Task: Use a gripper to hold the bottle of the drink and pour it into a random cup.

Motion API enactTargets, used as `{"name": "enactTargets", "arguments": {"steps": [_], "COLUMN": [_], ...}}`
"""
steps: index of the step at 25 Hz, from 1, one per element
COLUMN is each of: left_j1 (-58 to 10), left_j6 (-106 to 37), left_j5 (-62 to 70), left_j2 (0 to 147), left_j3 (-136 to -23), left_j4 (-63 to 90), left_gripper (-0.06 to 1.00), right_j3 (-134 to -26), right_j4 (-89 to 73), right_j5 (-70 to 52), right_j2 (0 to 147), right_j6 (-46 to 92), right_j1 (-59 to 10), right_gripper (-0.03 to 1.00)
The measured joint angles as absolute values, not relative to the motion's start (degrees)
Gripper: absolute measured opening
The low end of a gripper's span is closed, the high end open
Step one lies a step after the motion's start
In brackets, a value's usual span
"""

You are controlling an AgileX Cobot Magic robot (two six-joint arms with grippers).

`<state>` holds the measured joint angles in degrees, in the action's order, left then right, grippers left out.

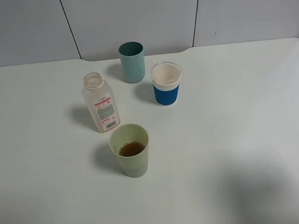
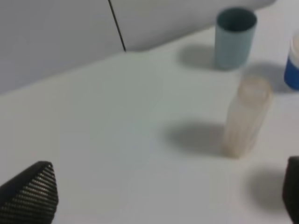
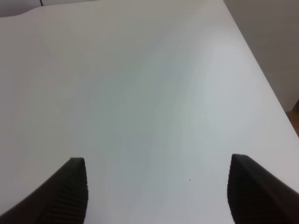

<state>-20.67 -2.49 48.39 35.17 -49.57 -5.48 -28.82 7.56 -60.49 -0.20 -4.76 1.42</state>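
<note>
The bottle point(image 1: 100, 102) stands upright on the white table, uncapped and looking emptied, with its white-and-pink label and barcode facing front. It also shows blurred in the left wrist view point(image 2: 246, 116). The pale yellow-green cup point(image 1: 131, 150) stands just in front of it and holds brown liquid. No arm shows in the exterior high view. My left gripper point(image 2: 168, 196) is open and empty, well apart from the bottle. My right gripper point(image 3: 156, 191) is open and empty over bare table.
A teal tumbler point(image 1: 132, 61) stands behind the bottle and also shows in the left wrist view point(image 2: 235, 38). A white cup with a blue band point(image 1: 166, 83) stands right of it. The table's right edge point(image 3: 261, 70) shows in the right wrist view.
</note>
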Motion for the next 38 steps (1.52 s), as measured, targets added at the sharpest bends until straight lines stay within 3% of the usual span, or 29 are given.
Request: {"name": "enactTargets", "arguments": {"steps": [14, 25, 38], "left_j1": [-19.21, -9.7, -7.94], "left_j6": [0.71, 0.8, 0.8], "left_j5": [66.15, 69.34, 69.48], "left_j2": [15.12, 5.76, -0.28], "left_j3": [-49.68, -49.62, -41.53], "left_j4": [-8.63, -9.63, -5.81], "left_gripper": [0.97, 0.97, 0.97], "right_j3": [-28.82, -28.82, -28.82], "right_j4": [7.56, 7.56, 7.56], "right_j5": [-60.49, -60.49, -60.49], "right_j2": [-0.2, -0.2, -0.2], "right_j6": [-4.76, -4.76, -4.76], "right_j1": [1.42, 1.42, 1.42], "right_gripper": [0.63, 0.63, 0.63]}}
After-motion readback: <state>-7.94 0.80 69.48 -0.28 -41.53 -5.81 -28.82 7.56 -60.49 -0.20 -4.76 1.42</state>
